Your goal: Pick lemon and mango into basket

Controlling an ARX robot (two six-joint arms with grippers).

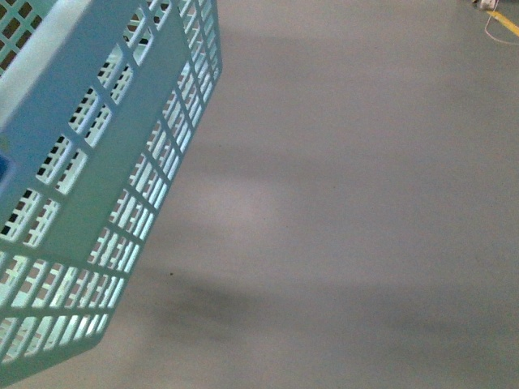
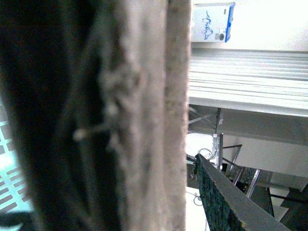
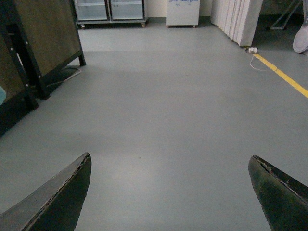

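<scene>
The basket point(image 1: 81, 203) hung tilted, maybe held by its handle point(image 2: 144, 120) in the left gripper point(image 2: 115, 163), grip unclear, while the right gripper point(image 3: 169, 159) was spread wide.

We see only one slotted corner of the basket point(image 1: 89, 203); the rest runs past the front view's edges, its inside hidden. Close beside the basket's slots, a blurred grey-brown band point(image 2: 144, 120) covers the left gripper point(image 2: 201, 167) but for one finger, so we cannot tell its grip.
</scene>
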